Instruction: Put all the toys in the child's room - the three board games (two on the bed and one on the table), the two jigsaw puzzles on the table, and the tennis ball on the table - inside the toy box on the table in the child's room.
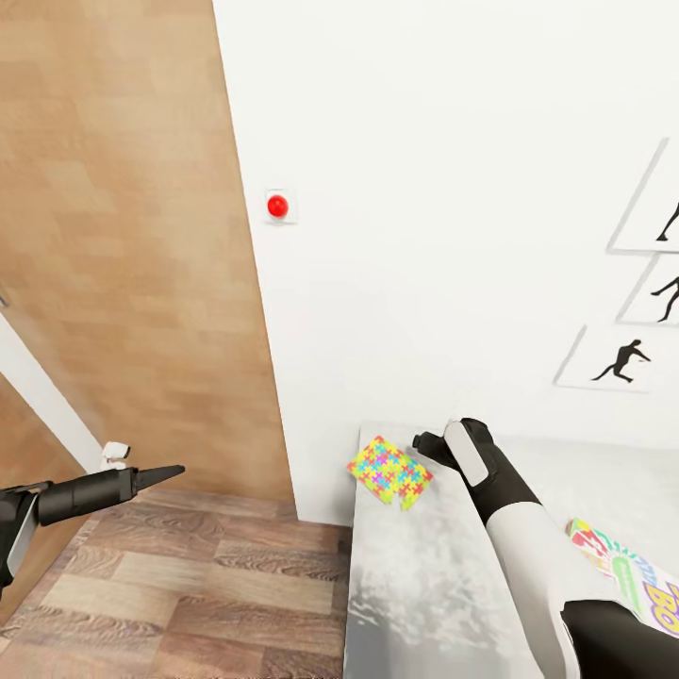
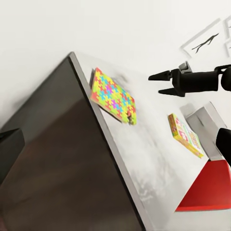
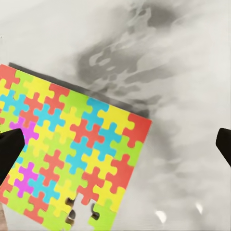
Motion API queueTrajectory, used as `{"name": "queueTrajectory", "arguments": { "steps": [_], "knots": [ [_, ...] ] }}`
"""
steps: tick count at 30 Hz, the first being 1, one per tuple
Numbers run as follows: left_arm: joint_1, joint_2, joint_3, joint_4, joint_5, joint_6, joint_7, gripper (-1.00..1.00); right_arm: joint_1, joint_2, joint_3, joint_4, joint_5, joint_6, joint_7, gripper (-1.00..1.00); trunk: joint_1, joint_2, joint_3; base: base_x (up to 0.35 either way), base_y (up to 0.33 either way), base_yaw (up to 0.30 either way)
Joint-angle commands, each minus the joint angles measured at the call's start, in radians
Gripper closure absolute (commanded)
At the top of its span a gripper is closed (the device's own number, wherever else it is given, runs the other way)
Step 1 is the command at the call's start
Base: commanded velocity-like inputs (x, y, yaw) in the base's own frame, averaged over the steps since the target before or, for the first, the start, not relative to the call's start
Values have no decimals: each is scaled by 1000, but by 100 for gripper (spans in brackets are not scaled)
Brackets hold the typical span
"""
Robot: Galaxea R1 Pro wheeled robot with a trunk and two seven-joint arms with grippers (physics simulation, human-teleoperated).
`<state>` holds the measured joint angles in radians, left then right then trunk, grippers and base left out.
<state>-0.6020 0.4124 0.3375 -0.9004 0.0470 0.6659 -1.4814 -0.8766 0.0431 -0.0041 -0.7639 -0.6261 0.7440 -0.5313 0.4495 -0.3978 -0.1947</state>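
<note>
Right gripper – jaws apart – above jigsaw puzzle

Jigsaw puzzle flat at table far-left corner; right pincer just right, above it

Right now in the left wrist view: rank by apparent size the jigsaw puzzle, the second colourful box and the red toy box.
1. jigsaw puzzle
2. red toy box, though cut off by the frame edge, so its rank against the puzzle is unsure
3. second colourful box, farther from the camera
</note>
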Motion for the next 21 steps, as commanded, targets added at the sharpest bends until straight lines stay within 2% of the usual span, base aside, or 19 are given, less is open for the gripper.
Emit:
{"name": "queueTrajectory", "arguments": {
  "steps": [1,5,10,21],
  "knots": [
    [-1,0,0,0,1,11,-3,-100,-1,0,-1,-1,-9,1,1,-100,1,-2,-4,0,0,0],
    [-1,0,0,0,1,11,-3,-100,-1,0,-3,-2,-6,-1,40,-100,1,-2,-10,0,0,0],
    [-1,0,0,0,1,11,-3,-100,-1,-3,-5,-2,-4,-3,53,-100,1,-2,-19,0,0,0],
    [-1,0,0,0,1,11,-3,-100,-19,-47,-10,0,-8,-5,56,-100,1,-2,-37,0,0,0]
  ]
}}
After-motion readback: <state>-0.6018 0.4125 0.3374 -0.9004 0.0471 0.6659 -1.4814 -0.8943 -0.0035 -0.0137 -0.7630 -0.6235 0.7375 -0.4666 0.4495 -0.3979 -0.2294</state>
